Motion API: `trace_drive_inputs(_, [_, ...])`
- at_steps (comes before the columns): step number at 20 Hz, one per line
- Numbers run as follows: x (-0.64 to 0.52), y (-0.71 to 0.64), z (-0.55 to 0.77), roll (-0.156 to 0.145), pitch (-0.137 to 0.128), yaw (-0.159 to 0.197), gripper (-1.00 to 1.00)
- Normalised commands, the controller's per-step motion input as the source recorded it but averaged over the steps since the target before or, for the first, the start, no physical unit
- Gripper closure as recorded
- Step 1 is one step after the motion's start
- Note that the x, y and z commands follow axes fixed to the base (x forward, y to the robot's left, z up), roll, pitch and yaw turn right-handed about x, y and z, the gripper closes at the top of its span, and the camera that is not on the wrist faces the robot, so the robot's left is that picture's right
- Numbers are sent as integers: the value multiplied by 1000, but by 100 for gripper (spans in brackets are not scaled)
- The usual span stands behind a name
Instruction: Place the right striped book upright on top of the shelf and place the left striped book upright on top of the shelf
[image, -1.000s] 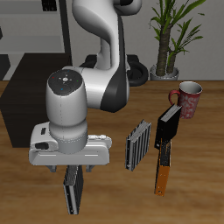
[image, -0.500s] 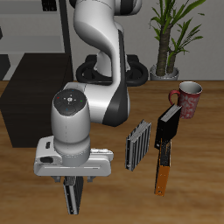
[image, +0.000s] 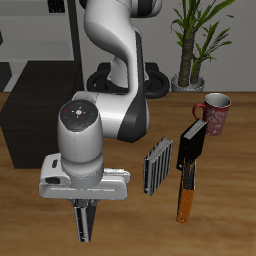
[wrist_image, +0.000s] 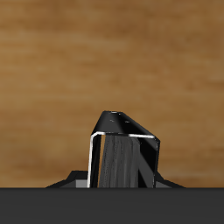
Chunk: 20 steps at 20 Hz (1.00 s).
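Since half a second ago the gripper (image: 85, 205) has barely moved over the right striped book (image: 84, 222), and its body hides about as much of that book; a second ago it hung higher and slightly farther back. The book itself has shifted slightly.

That right striped book stands near the table's front edge, directly under the gripper, with its upper part between the two fingers (image: 79, 205) and its lower part showing below them. In the wrist view the book (wrist_image: 122, 153) fills the space just under the camera, its dark striped cover and pale edge seen from above, and the wooden tabletop (wrist_image: 105, 61) lies beyond it. The fingers sit on either side of the book's top, but whether they have pressed onto it I cannot tell from either view.

The left striped book (image: 158, 165) stands upright farther back and well apart from the gripper, nearer the middle of the table. Just beside it is a black book (image: 192, 145), upright, with an orange-brown book (image: 185, 195) in front of it. A dark red mug (image: 215, 113) stands farther back, and a potted plant (image: 195, 40) lies beyond it.

The shelf (image: 30, 120) is the low black box at the far side of the table from the books, partly hidden by the arm; its flat top bears neither striped book.
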Motion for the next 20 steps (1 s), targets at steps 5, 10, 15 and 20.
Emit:
trace_drive_inputs(5, [-304,97,722,-15,-65,-40,100])
trace_drive_inputs(10, [-523,141,837,-33,-67,-69,100])
trace_drive_inputs(15, [-429,160,592,13,-46,-20,100])
trace_drive_inputs(20, [-576,233,588,-2,-25,-18,100])
